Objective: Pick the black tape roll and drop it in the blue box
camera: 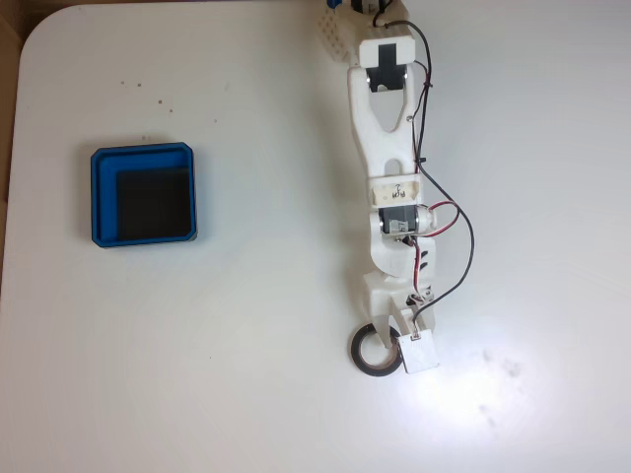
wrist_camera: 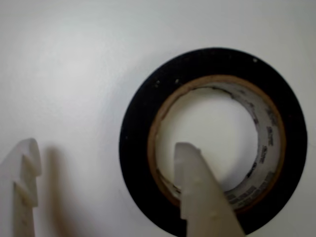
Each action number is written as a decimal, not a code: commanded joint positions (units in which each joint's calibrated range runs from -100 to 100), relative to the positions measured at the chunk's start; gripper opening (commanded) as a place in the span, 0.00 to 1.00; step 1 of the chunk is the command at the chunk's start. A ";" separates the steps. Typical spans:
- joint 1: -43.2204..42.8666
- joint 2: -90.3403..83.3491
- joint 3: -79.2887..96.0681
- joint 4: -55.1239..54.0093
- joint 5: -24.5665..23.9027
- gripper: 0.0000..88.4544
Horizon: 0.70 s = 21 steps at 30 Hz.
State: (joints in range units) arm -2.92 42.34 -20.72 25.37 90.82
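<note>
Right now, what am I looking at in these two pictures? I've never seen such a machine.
It is a small white robot arm on a white table. The fixed view looks down from above; the wrist view comes from a camera riding on the arm. Its gripper, the two-fingered pincer, is open: one finger reaches inside the hollow of the black tape roll, the other stands outside. Nothing is gripped yet. In the fixed view the blue box sits apart, far to the left.

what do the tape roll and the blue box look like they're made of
The black tape roll looks like matte vinyl tape wound on a brownish cardboard core with faint print inside. The blue box looks like smooth moulded or printed plastic, with a dark matte floor, possibly foam or rubber.
</note>
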 commanded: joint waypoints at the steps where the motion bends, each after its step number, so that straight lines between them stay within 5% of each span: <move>1: 0.62 -0.87 -4.35 -1.03 0.25 0.29; 21: 1.80 2.48 -4.44 -1.03 0.16 0.29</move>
State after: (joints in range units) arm -1.73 45.30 -21.61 25.12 90.82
